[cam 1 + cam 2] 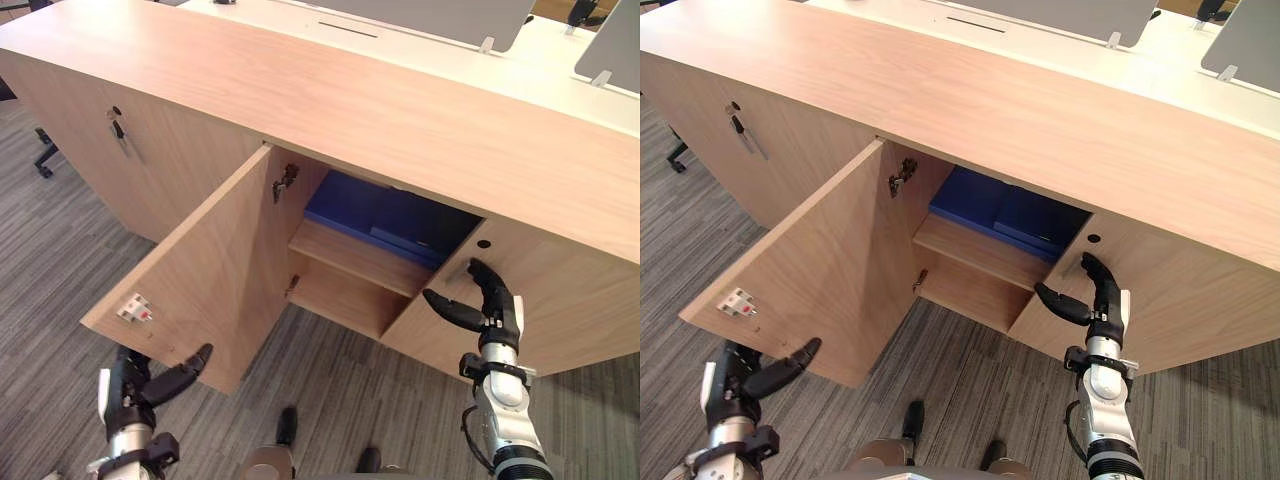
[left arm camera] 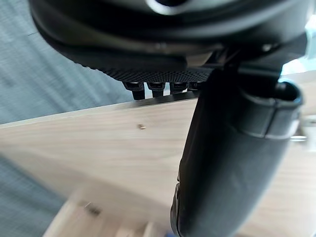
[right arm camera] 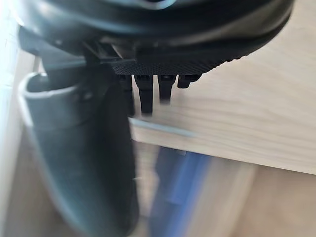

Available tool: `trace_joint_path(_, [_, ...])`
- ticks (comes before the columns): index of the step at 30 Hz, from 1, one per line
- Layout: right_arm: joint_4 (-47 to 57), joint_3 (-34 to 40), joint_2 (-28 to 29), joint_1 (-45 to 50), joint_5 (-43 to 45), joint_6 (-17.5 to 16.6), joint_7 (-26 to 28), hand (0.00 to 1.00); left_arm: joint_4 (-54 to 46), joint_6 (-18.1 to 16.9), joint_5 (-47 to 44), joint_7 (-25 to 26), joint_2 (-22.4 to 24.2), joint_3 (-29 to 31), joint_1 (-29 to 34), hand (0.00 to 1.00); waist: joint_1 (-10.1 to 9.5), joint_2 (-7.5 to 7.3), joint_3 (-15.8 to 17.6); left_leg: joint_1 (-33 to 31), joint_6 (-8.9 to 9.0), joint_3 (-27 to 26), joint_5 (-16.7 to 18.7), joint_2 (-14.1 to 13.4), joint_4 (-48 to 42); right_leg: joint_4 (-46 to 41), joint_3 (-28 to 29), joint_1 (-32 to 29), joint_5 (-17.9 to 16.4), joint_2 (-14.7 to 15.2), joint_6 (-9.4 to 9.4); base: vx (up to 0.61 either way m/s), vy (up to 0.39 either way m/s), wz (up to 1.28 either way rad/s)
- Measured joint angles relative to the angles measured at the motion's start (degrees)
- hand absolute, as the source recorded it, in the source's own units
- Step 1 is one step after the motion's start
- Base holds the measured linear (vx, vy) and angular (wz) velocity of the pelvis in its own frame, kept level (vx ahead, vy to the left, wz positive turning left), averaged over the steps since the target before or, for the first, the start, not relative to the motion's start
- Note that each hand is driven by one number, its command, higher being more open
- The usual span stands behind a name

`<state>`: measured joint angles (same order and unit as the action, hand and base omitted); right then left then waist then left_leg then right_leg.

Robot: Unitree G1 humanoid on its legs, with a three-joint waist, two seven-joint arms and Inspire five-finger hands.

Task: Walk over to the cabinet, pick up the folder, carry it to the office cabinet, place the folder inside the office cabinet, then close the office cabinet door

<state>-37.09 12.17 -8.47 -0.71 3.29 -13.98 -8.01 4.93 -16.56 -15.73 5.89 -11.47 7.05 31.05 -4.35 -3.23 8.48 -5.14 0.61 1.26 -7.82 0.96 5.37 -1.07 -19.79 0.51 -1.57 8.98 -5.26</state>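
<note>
The flat blue folder (image 1: 385, 215) lies on the upper shelf (image 1: 350, 258) inside the light wooden office cabinet (image 1: 400, 120), door (image 1: 210, 270) swung open leftward.

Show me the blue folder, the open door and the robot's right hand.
blue folder (image 1: 380, 212): left eye view, its flat top face.
open door (image 1: 205, 270): left eye view, middle of its panel.
right hand (image 1: 497, 308): left eye view, its palm.
</note>
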Motion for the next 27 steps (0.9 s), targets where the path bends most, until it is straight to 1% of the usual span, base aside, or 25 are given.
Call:
trace_joint_path(1, [-5.26, 0.56, 2.53, 1.99, -0.04, 4.01, -0.11, 1.0, 1.13, 0.89, 1.3, -1.18, 0.43, -3.21, 0.43, 1.0, -0.27, 0.38, -0.06, -0.25, 0.0, -0.57, 0.0, 0.29, 0.0, -0.17, 1.52, -0.59, -0.02, 0.09, -0.03, 0.01, 0.047, -0.04])
trace_joint_path(3, [-7.35, 0.88, 4.31, 4.19, -0.06, 5.79, -0.06, 1.0, 2.34, 1.7, 2.52, -2.25, 0.71, -5.3, 0.4, 1.0, -0.24, 1.24, 0.02, -0.42, -0.03, -1.38, 0.03, 0.44, -0.01, -0.41, 2.73, -1.37, -0.03, 0.1, -0.06, 0.03, 0.04, -0.27])
trace_joint_path(4, [-8.98, 0.9, 5.67, 6.26, -0.05, 7.2, 0.01, 1.0, 3.58, 2.81, 3.66, -2.71, 1.44, -7.06, 0.44, 1.0, -0.16, 2.09, -0.1, -0.41, -0.22, -3.05, 0.2, 0.41, -0.02, -0.61, 4.36, -2.27, 0.01, 0.08, -0.13, 0.05, 0.027, -0.6])
trace_joint_path(5, [-9.84, 0.94, 6.3, 7.85, -0.04, 7.91, 0.01, 1.0, 4.85, 3.66, 4.34, -2.92, 2.24, -7.95, 0.43, 1.0, 0.22, 2.58, -0.28, -0.38, -0.51, -3.96, 0.46, 0.41, -0.02, -0.54, 5.51, -2.81, 0.11, 0.13, -0.3, 0.07, 0.027, -0.76])
trace_joint_path(6, [-9.91, 0.99, 6.8, 9.66, 0.12, 8.55, -0.05, 1.0, 5.74, 4.48, 5.07, -3.21, 3.07, -9.15, 0.37, 1.0, 1.2, 2.82, -0.3, -0.25, -0.42, -5.5, 0.72, 0.35, -0.05, -0.53, 7.12, -3.42, 0.18, 0.14, -0.38, 0.06, 0.021, -0.62])
trace_joint_path(7, [-9.91, 1.14, 6.87, 10.32, 0.16, 8.58, -0.14, 1.0, 6.24, 4.77, 6.02, -3.67, 3.16, -10.19, -0.11, 1.0, 1.61, 2.84, -0.32, -0.17, -0.46, -6.28, 0.93, 0.26, -0.07, -0.53, 7.76, -3.74, 0.23, 0.12, -0.45, 0.06, 0.017, -0.67])
trace_joint_path(8, [-9.89, 1.68, 6.89, 10.93, 0.69, 8.61, -0.62, 1.0, 7.21, 5.63, 6.99, -4.07, 3.13, -12.46, -1.8, 1.0, 2.85, 2.73, -0.26, 0.22, -0.69, -7.66, 1.39, 0.06, -0.32, -0.52, 9.3, -4.25, 0.3, -0.02, -0.4, 0.06, 0.018, -0.77])
trace_joint_path(9, [-9.7, 3.06, 7.04, 10.92, 1.43, 8.49, -1.46, 1.0, 7.46, 6.29, 9.59, -4.67, 2.68, -15.23, -2.31, 1.0, 3.89, 2.51, -0.27, 0.77, -0.55, -9.86, 1.76, -0.17, -0.33, -0.55, 11.49, -4.81, 0.64, -0.23, -0.3, 0.05, 0.018, -0.86])
trace_joint_path(10, [-9.47, 3.64, 7.04, 10.97, 1.77, 8.23, -1.98, 1.0, 7.47, 6.85, 10.34, -4.3, 2.73, -16.74, -2.68, 1.0, 4.27, 2.5, -0.28, 1.09, -0.54, -11.01, 2.06, -0.25, -0.33, -0.56, 12.75, -5.11, 0.83, -0.34, -0.21, 0.05, 0.028, -1.02])
trace_joint_path(11, [-8.8, 3.91, 6.87, 10.96, 2.12, 7.92, -2.61, 1.0, 8.13, 7.72, 11.47, -3.78, 3.48, -17.91, -4.5, 1.0, 4.49, 2.52, -0.28, 1.75, -0.38, -13.33, 2.63, -0.41, -0.33, -0.57, 14.93, -5.81, 1.46, -0.49, -0.04, 0.04, 0.025, -0.98])
trace_joint_path(12, [-8.51, 3.87, 6.6, 10.98, 2.12, 7.93, -2.77, 1.0, 9.99, 8.32, 13.1, -3.46, 3.54, -18.96, -8.24, 1.0, 5.14, 2.5, -0.3, 2.24, -0.39, -15.05, 3.02, -0.58, -0.32, -0.55, 16.42, -6.18, 1.75, -0.72, 0.11, 0.04, 0.023, -0.87])
trace_joint_path(13, [-8.46, 3.84, 6.52, 11.0, 2.11, 7.93, -2.76, 1.0, 11.24, 8.58, 13.91, -3.44, 3.43, -19.36, -10.45, 1.0, 5.67, 2.46, -0.35, 2.42, -0.38, -15.63, 3.17, -0.68, -0.32, -0.53, 16.86, -6.28, 1.83, -0.83, 0.23, 0.04, 0.009, -0.63])
trace_joint_path(15, [-8.43, 3.22, 6.69, 11.39, 2.09, 7.97, -1.68, 1.0, 14.14, 9.14, 16.33, -3.11, 2.46, -19.67, -18.75, 1.0, 7.95, 2.13, -0.67, 2.91, -0.11, -17.52, 3.84, -1.0, -0.33, -0.1, 18.02, -6.66, 2.62, -1.13, 1.39, 0.05, 0.001, -0.48])
trace_joint_path(16, [-8.44, 3.19, 6.73, 11.6, 2.05, 7.99, -1.26, 1.0, 14.45, 9.25, 16.85, -2.97, 2.19, -19.55, -20.58, 1.0, 8.35, 2.12, -0.7, 3.01, -0.09, -18.01, 4.04, -1.11, -0.33, 0.22, 18.28, -6.66, 2.76, -1.23, 1.6, 0.07, -0.001, -0.48])
trace_joint_path(17, [-8.48, 3.19, 6.73, 12.23, 2.04, 8.06, -0.66, 1.0, 15.46, 9.26, 17.12, -2.41, 1.83, -19.24, -24.23, 1.0, 8.64, 2.16, -0.74, 3.39, -0.05, -19.04, 4.4, -1.24, -0.33, 0.77, 18.83, -6.65, 3.5, -1.34, 1.99, 0.08, -0.004, -0.49])
trace_joint_path(19, [-10.04, 3.25, 6.48, 12.97, 1.49, 8.44, 0.59, 1.0, 18.39, 9.33, 17.61, -0.92, 0.69, -17.65, -30.39, 1.0, 9.97, 2.19, -0.86, 3.96, -0.35, -20.29, 4.7, -1.1, -0.35, 2.13, 19.85, -6.1, 5.24, -1.6, 0.5, 0.12, -0.009, -0.4])
trace_joint_path(23, [-12.21, 3.23, 6.35, 13.11, 0.78, 9.36, 2.0, 1.0, 20.78, 10.22, 17.68, 1.39, -2.17, -14.94, -35.74, 1.0, 11.25, 2.2, -0.86, 4.85, -0.38, -20.64, 4.92, -1.61, -0.36, 3.29, 20.3, -5.06, 5.77, -2.16, 0.49, 0.1, -0.043, -0.2])
trace_joint_path(25, [-12.26, 3.2, 6.23, 13.08, -0.01, 9.38, 2.73, 1.0, 21.13, 10.24, 17.68, 2.15, -3.82, -14.54, -36.78, 1.0, 11.4, 2.23, -0.87, 5.27, -0.12, -20.63, 5.1, -1.88, -0.36, 3.27, 20.25, -5.02, 6.05, -2.43, 0.62, 0.06, -0.058, -0.19])
trace_joint_path(27, [-12.27, 3.04, 5.89, 12.96, -0.7, 9.38, 3.21, 1.0, 22.03, 10.21, 17.65, 2.63, -4.11, -14.36, -37.22, 1.0, 11.38, 2.26, -0.9, 5.77, 0.21, -20.63, 5.43, -1.93, -0.36, 3.23, 20.07, -4.73, 6.16, -2.43, 0.68, 0.0, -0.041, -0.11])
